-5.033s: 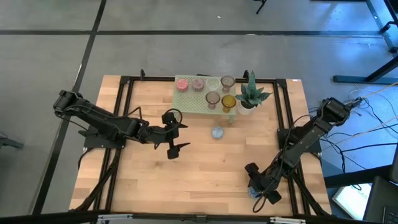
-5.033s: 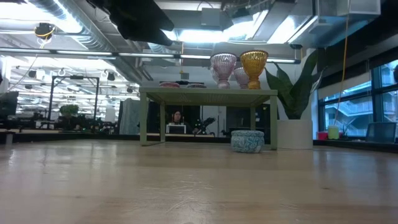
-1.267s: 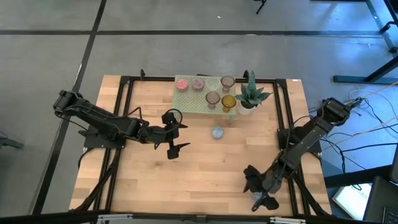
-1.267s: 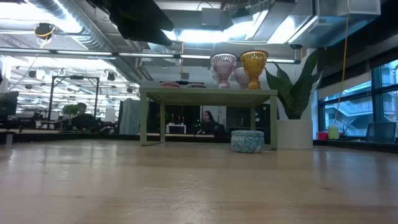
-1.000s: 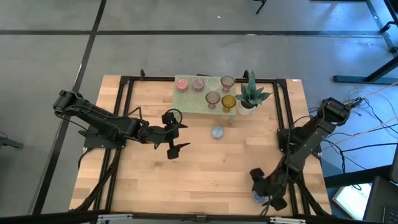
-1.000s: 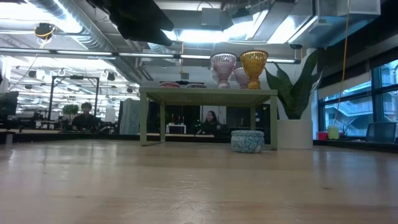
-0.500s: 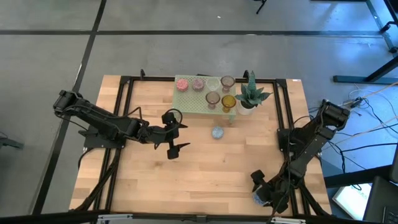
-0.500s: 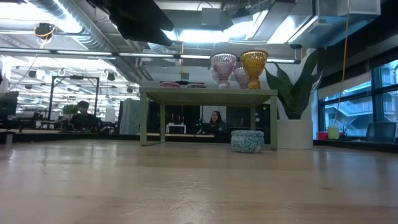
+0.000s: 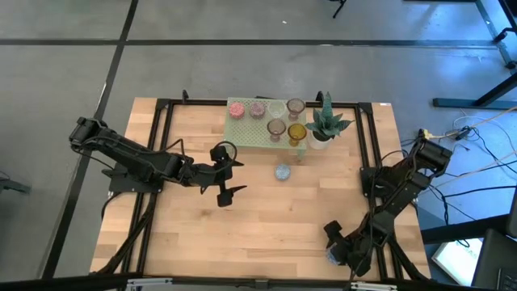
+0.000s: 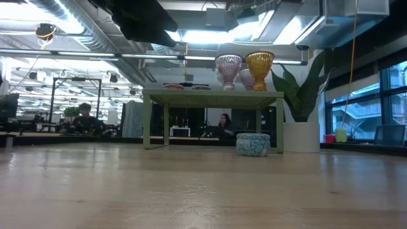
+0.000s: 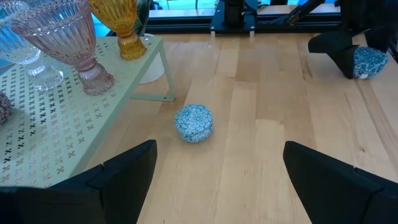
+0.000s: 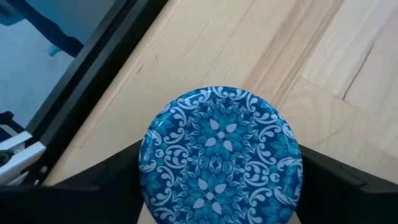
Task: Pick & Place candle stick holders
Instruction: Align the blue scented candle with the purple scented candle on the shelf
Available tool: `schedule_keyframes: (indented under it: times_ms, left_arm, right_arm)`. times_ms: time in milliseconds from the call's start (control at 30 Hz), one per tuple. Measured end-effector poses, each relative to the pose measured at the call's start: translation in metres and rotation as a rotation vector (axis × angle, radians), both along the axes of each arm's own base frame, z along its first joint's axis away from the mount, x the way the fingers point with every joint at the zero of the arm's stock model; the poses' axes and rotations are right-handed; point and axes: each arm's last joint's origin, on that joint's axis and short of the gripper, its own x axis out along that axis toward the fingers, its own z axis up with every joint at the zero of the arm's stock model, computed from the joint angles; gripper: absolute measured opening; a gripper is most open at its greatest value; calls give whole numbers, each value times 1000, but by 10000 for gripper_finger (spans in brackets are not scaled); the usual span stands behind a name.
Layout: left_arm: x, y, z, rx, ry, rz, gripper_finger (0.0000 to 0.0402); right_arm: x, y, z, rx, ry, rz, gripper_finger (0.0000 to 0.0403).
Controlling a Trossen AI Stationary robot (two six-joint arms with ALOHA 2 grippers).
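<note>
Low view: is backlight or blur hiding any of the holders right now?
Low view: bright ceiling lights and windows behind, yet the amber holder and pink holder on the green stand read clearly; nearest tabletop is soft. Right wrist view: the blue patterned holder is sharp between the right end effector fingers.

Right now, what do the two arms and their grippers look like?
Both arms are dark, near-black, jointed links. The left gripper ends in two flat, tapering dark fingers, with a thin looped cable beside it. The right gripper has matching dark fingers. No markings are legible.
</note>
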Motion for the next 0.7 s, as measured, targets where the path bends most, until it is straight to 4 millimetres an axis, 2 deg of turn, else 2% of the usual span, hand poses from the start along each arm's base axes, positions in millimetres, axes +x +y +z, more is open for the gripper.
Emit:
schedule_keyframes:
  times_ms: [100, 300, 500, 700]
  left_arm:
    - [0, 0, 0, 0, 0, 0, 348]
    - [0, 0, 0, 0, 0, 0, 347]
    - [0, 0, 0, -2, -3, -1, 347]
    - [0, 0, 0, -2, -3, -1, 347]
  right_arm:
    - [1, 0, 0, 2, -9, -15, 296]
    - [7, -1, 0, 26, -32, -90, 299]
    - [25, -10, 2, 45, -110, -251, 325]
    - [49, -26, 4, 16, -185, -330, 297]
